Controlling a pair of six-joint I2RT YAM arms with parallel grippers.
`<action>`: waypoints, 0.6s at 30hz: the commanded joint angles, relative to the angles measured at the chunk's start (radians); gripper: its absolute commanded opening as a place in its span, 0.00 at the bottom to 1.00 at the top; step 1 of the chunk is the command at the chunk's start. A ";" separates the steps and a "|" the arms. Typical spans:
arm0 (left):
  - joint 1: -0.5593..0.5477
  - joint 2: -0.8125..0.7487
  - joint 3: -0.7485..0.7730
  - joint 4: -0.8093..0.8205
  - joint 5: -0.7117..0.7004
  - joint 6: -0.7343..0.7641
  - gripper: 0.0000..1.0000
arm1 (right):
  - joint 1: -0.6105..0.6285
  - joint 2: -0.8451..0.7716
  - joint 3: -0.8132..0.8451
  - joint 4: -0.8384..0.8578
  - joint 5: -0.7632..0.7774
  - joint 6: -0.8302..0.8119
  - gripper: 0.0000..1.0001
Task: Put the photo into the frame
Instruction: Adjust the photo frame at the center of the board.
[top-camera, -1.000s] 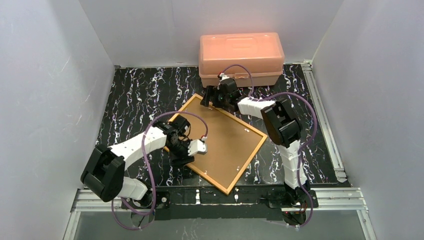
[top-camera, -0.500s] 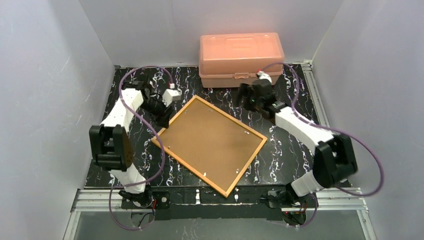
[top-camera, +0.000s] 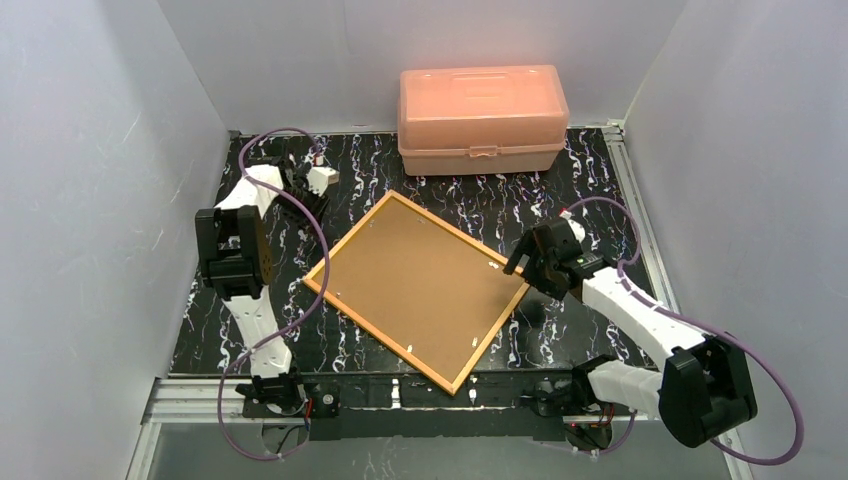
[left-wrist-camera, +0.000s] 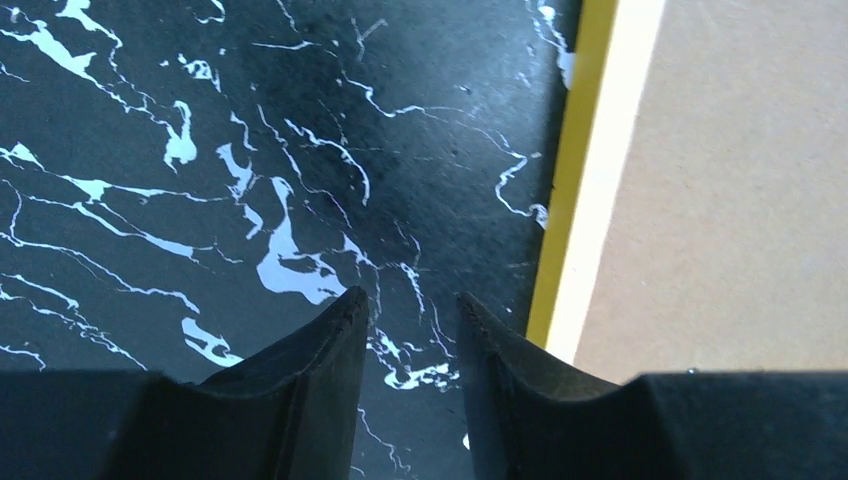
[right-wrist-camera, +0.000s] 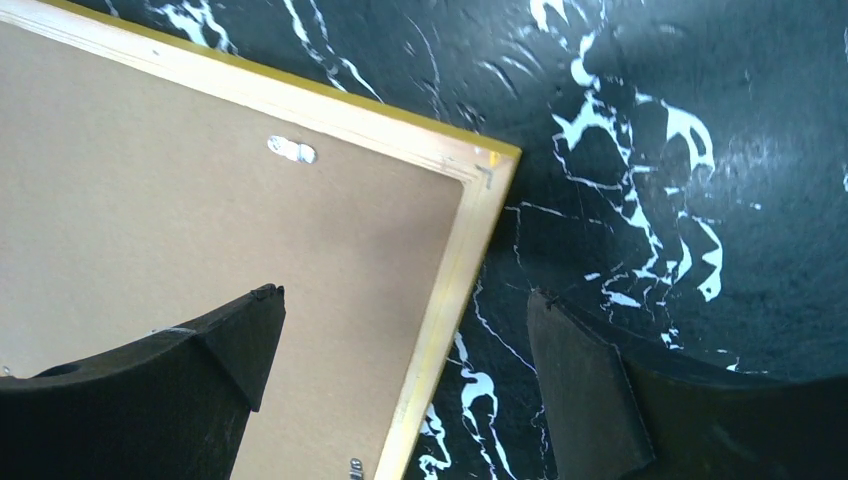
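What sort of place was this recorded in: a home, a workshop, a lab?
Probably a lab robot cell, not a home: plain white partition walls box in a black marble-patterned tabletop, and an aluminium rail runs along its near edge.

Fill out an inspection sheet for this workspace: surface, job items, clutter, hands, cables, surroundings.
Surface: black marbled tabletop, nothing spilled.
Job's things: frame lies flat mid-table, brown back up, turned diagonally; photo not seen in any view.
Clutter: salmon-pink plastic box at the far edge, lid shut.
Hands: left hand over bare table beside the frame's edge, fingers narrowly apart, empty; right hand wide open above a frame corner, empty.
Cables: purple cables loop along both arms, none on the frame.
Surroundings: plain pale walls on three sides; metal rail along the right edge.
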 joint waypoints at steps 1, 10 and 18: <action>0.001 0.010 0.004 0.043 -0.028 -0.044 0.35 | -0.005 -0.040 -0.062 0.014 -0.035 0.096 0.99; -0.008 -0.077 -0.150 0.036 0.089 0.052 0.30 | -0.018 0.007 -0.172 0.302 -0.137 0.194 0.99; -0.019 -0.134 -0.274 -0.037 0.112 0.194 0.27 | -0.062 0.163 -0.011 0.349 -0.126 0.098 0.99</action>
